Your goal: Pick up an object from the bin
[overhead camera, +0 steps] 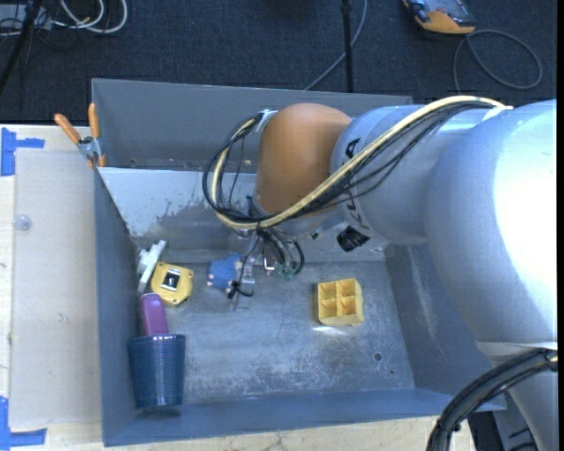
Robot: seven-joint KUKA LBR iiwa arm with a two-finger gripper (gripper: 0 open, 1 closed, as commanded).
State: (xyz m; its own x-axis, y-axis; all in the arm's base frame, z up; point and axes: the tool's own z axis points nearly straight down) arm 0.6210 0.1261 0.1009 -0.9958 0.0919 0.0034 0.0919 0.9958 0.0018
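Note:
My gripper [241, 282] reaches down near the middle of the bin, under the orange cover. Right at its fingertips lies a small blue object [223, 273], on the gripper's left side and touching or nearly touching it. Whether the fingers are round it I cannot tell. A yellow tape measure [171, 283] with a dark centre lies further left. A yellow square block with four recesses [339, 303] lies to the right of the gripper, apart from it.
A dark blue cup [157, 371] lies at the front left corner with a purple cylinder [152, 313] just behind it. A small white piece [151, 255] sits by the left wall. The arm covers the bin's right and back parts.

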